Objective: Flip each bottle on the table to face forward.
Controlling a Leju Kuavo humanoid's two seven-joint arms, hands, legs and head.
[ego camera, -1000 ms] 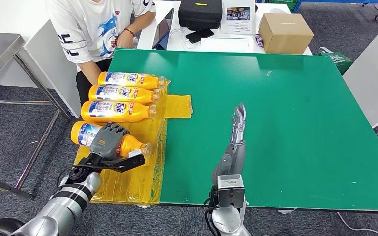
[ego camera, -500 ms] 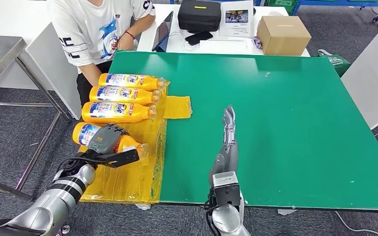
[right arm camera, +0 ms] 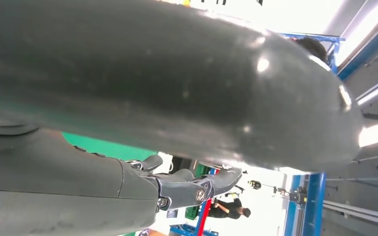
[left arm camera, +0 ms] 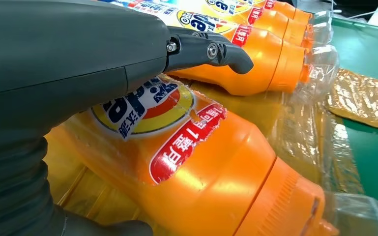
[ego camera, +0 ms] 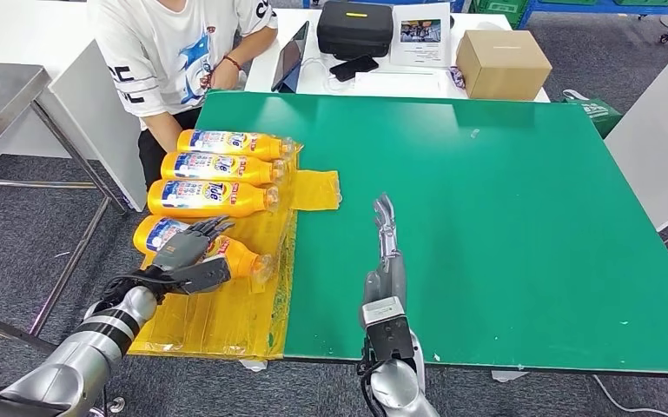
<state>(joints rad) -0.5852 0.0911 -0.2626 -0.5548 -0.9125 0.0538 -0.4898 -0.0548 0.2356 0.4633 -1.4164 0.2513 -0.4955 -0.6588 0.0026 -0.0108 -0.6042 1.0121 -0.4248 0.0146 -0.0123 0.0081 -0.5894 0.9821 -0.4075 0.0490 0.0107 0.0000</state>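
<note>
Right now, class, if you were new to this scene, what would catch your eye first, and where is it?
Four orange bottles lie side by side on yellow plastic sheeting at the green table's left edge. The left hand rests on the nearest bottle, while the right hand stretches open over bare green.

Even, bright overhead illumination; the flat green table surface [ego camera: 504, 217] carries only soft, short shadows. The head view is sharp at centre, with wide-angle bending of straight lines towards its edges. In the left wrist view, glossy highlights fall on the nearest orange plastic detergent bottle [left arm camera: 201, 167], and the crinkled clear yellow wrapping film [left arm camera: 324, 142] glints. In the right wrist view, the dark grey right hand [right arm camera: 167, 93] is blurred at close range, and the bright background is overexposed.
</note>
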